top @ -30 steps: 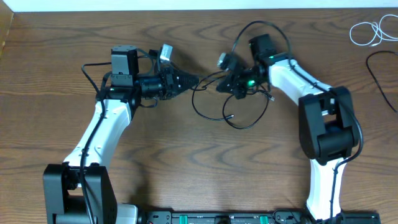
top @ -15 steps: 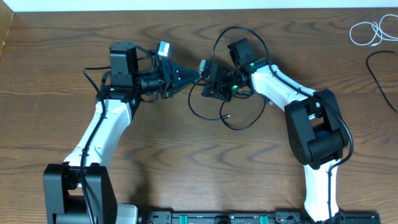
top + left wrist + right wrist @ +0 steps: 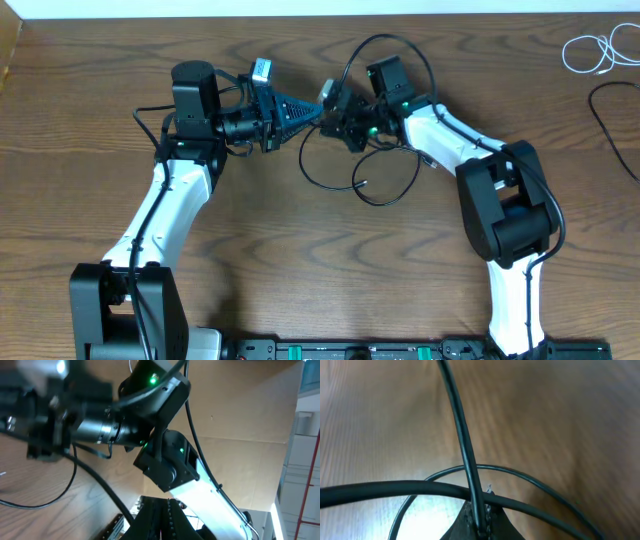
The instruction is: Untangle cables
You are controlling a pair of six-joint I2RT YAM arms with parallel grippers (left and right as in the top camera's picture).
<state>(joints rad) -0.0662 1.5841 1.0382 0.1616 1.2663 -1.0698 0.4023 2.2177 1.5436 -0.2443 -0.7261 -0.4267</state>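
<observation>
My left tool's tips sit well above my right tool's tips, and that is my first worry. My left tool (image 3: pixel 308 112) is clenched. The black cord (image 3: pixel 461 435) runs right up to its tip, but I cannot tell if it is pinched there. My right tool (image 3: pixel 479 522) is clenched too, and it is grasping that cord between its tips.

What could go wrong? If my left tool pushes forward, it could bump my right tool's body. If I pull them apart fast, the spot where the cord crosses itself could pull into a tight knot. The cord is thin and smooth, so I think a hard tug could also make it slip out. The loose loop could catch on my right arm's own thick wire, which curls close by.

From my right tool, the pinched cord runs straight out ahead, leaning a little to one side. Another stretch of it lies across that, side to side, just past the tips. The rest drops in a big floppy loop onto the desk (image 3: pixel 300 280), under both tools and back toward my arms. A white cord (image 3: pixel 588 50) lies well away, far out past my right arm.
</observation>
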